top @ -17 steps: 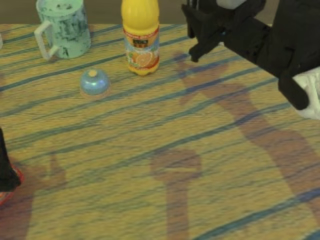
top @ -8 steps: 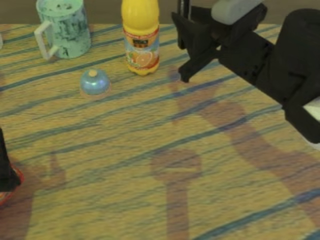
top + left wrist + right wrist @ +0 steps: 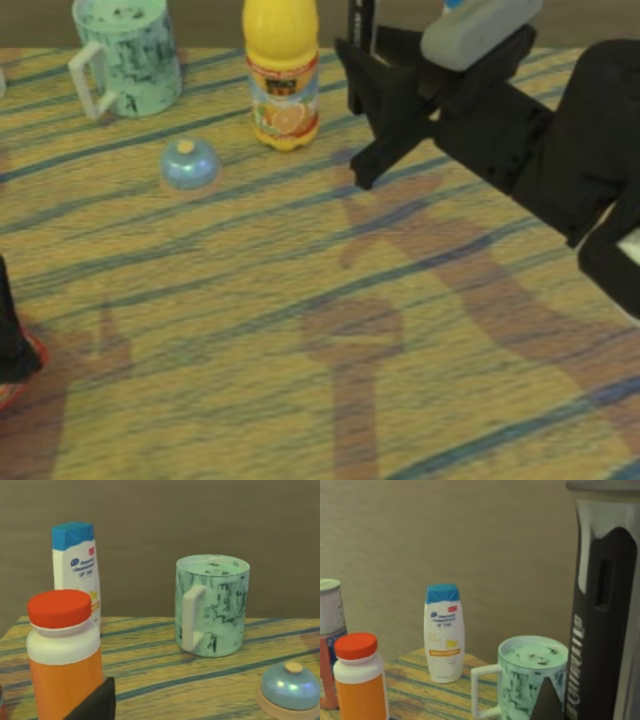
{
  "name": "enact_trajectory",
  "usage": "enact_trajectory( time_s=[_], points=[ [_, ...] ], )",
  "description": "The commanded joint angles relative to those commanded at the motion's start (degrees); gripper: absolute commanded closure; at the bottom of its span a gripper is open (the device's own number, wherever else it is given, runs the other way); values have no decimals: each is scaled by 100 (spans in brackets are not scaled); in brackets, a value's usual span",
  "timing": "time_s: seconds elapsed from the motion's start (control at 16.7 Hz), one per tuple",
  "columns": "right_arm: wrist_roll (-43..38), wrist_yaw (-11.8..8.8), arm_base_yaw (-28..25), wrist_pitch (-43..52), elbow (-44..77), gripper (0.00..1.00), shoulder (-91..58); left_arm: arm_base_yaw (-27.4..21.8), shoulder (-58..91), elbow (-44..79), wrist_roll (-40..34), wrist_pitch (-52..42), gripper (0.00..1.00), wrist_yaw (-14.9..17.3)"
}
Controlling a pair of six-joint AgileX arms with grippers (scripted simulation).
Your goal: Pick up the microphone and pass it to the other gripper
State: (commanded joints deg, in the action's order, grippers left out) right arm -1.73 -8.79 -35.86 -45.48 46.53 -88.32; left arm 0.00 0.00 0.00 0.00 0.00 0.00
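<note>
You see little of the microphone (image 3: 600, 610): it is held up in the air just right of the orange juice bottle (image 3: 281, 75), cut off by the top view's upper border, its head out of sight. The right gripper (image 3: 352, 115) holds it with jaws closed on it. A green mug (image 3: 128, 52), bell (image 3: 189, 165), blue-and-white tube (image 3: 444, 632) and red-capped jar (image 3: 360, 680) stand leftward, the left gripper (image 3: 8, 330) sits parked at the left edge, its grip impossible to tell, and the microphone's long axis is upright.

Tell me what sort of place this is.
Likely a simulated tabletop test scene: a yellow table with blue streaks holding unrelated household items, such as an orange juice bottle, a mint-green marbled mug and a small blue service bell.
</note>
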Motion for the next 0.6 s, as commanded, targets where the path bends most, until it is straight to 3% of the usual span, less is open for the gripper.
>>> enact_trajectory(
  time_s=[0.36,0.6],
  points=[
    [8,16,-19,4,-18,100,15,-3,9,7,0,5,0,8],
    [8,16,-19,4,-18,100,15,-201,629,433,24,305,0,501]
  ],
)
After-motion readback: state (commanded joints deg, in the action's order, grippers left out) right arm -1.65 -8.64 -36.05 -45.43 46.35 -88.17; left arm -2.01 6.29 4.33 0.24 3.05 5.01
